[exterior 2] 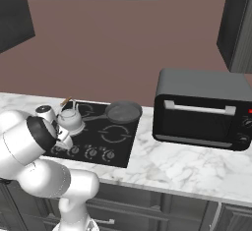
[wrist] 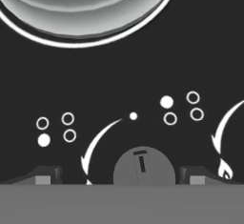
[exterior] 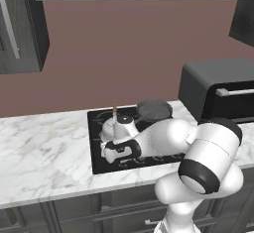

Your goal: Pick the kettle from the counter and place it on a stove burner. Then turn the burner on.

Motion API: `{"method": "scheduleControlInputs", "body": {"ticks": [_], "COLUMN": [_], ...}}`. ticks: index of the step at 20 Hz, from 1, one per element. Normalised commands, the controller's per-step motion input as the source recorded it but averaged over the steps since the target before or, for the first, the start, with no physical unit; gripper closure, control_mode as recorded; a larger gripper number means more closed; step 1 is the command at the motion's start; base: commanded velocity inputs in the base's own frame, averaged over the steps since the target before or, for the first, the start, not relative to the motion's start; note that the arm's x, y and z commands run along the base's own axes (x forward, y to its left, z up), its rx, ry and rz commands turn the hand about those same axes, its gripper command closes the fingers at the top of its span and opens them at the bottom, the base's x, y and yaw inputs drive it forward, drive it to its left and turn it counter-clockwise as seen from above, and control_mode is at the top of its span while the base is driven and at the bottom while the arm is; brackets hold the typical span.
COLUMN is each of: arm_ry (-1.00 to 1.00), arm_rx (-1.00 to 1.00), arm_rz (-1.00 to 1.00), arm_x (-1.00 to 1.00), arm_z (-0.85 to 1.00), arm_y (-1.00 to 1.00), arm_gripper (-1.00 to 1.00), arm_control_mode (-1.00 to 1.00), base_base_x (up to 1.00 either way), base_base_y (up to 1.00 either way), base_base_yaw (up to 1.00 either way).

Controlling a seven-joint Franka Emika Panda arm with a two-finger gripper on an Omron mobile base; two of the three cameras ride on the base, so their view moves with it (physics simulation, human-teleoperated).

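Now open-jawed hand (wrist: 116,178) astride a knob (wrist: 144,166), kettle (wrist: 86,4) on stove burner (wrist: 57,41).

kettle (exterior 2: 70,119) on cooktop (exterior 2: 118,149); frying pan (exterior 2: 123,111) behind-right, toaster oven (exterior 2: 203,109) right on counter (exterior 2: 187,168)

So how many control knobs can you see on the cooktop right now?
4 in the right base view: a row along the cooktop front edge, knobs at and. The arm partly hides the leftmost. The hand view has one knob between the fingertips.
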Motion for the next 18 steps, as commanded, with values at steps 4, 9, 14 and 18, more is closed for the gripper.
{"method": "scheduleControlInputs", "body": {"ticks": [4,9,14,18], "arm_ry": [-0.05,-0.02,0.0,0.0], "arm_rx": [0.0,0.0,0.0,0.0], "arm_rz": [0.01,0.01,0.0,0.01], "arm_x": [-0.03,-0.11,-0.05,-0.06], "arm_z": [-0.46,-0.4,-0.18,-0.19], "arm_y": [-0.39,-0.33,-0.17,-0.06], "arm_gripper": [1.0,1.0,1.0,1.0], "arm_control_mode": [-1.0,-1.0,-1.0,-1.0], "base_base_x": [0.0,0.0,0.0,0.0], "base_base_y": [0.0,0.0,0.0,0.0], "base_base_yaw": [0.0,0.0,0.0,0.0]}}
